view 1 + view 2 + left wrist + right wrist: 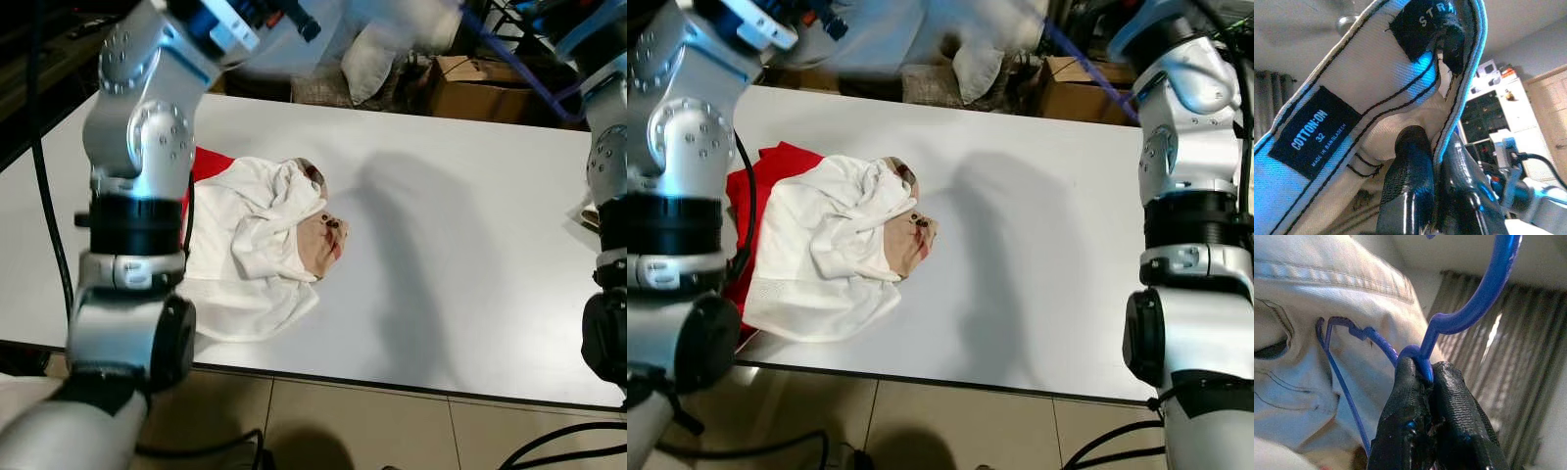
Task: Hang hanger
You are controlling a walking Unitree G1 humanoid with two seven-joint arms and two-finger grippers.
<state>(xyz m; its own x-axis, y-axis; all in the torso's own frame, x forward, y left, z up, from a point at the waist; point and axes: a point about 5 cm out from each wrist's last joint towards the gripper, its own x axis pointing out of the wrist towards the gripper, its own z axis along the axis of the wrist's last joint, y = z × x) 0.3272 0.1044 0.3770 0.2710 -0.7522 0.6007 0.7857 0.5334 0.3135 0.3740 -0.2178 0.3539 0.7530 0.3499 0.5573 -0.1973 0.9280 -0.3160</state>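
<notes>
Right wrist view: right pincer (1422,382) is clenched on the neck of the blue hanger (1469,308), just below the hook, which curves up and away from the fingertips; a thin blue arm of the hanger runs down against the pale trousers (1312,333) behind it. Left wrist view: left pincer (1432,147) is clamped on the waistband of the same trousers (1342,98), one finger inside the band and one outside, next to the Cotton:On size label (1312,132). In the head views both arms are raised past the top of frame, so hanger and garment are held up in the air above the far edge of the white worktop (460,255), with a bit of blue hanger visible at top right (519,73). No rail or hook to hang it on can be made out, so my read is the step is still carry/present, not hang. To do it well: keep the hook opening free and turned toward the target, keep the right grip low on the neck so the hook clears, and keep the left firm on the waistband, as it alone holds the trousers. Containers: a cardboard box (475,88) sits beyond the worktop, contents not visible. On the worktop, a heap of white clothes (255,245) lies over a red garment (206,166), untouched.
</notes>
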